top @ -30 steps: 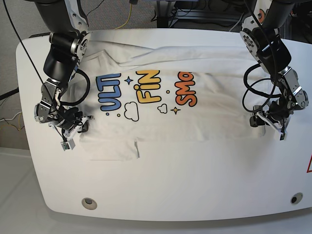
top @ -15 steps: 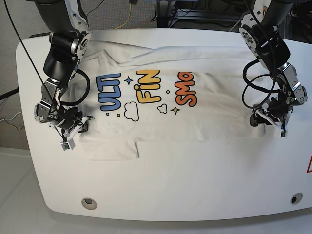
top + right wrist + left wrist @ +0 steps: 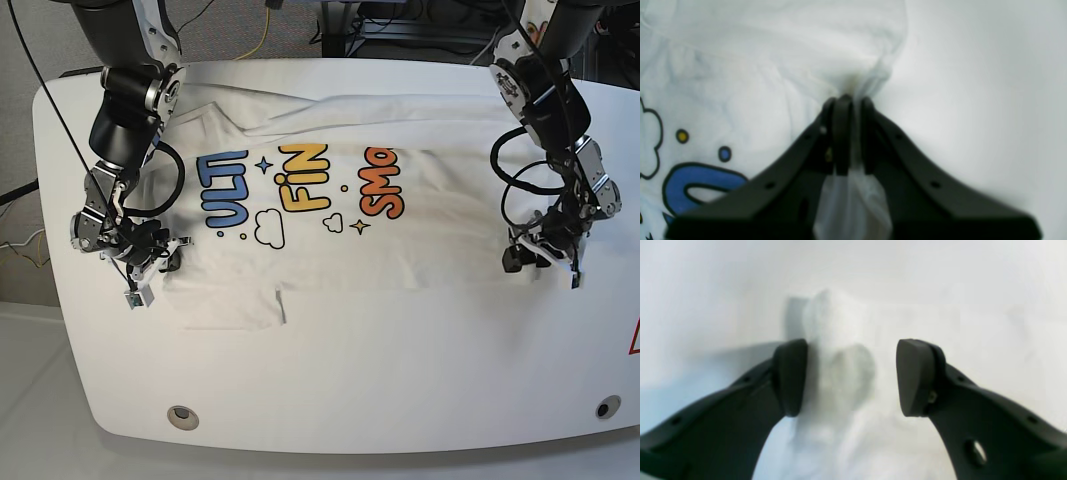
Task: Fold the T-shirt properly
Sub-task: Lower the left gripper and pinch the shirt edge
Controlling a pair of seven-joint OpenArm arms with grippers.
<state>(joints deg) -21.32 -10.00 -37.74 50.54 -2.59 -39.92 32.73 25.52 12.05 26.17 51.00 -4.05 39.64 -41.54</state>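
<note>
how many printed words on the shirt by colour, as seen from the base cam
On the T-shirt, base view:
blue word: 1
yellow word: 1
orange word: 1
Total: 3 printed words

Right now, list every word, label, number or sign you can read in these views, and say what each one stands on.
"ULT" in blue, on the T-shirt; the rest is cut off by a fold.
"FiN" in yellow, on the same shirt front, also cut off.
"SMo" in orange, beside it, also cut off.
Red triangle sign at the base view's right edge: cropped, unreadable.
Right wrist view: only part of one blue letter shows.
Left wrist view: no text.
</note>
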